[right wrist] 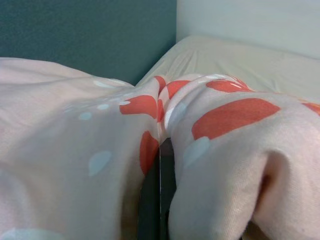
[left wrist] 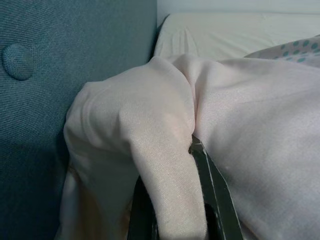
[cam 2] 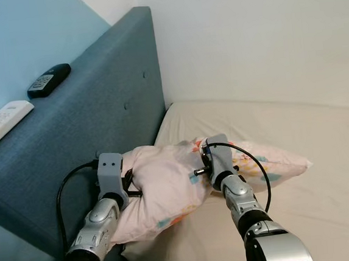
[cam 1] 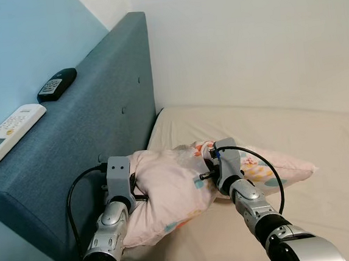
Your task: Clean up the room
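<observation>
Pale pink pillow (cam 1: 173, 185) w/ orange & teal spots — teal-blue headboard (cam 1: 94, 119), cream mattress (cam 1: 323, 154), white + black remotes.

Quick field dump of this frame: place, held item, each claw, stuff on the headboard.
place: bed with a cream sheet, blue headboard on the robot's left
held item: pink pillow with orange and blue spots, gripped by both claws at the headboard end of the bed
left claw: shut on a fold of the pillow, near the headboard
right claw: shut on a fold of the pillow's printed side
headboard top: white remote and black remote, apart
</observation>
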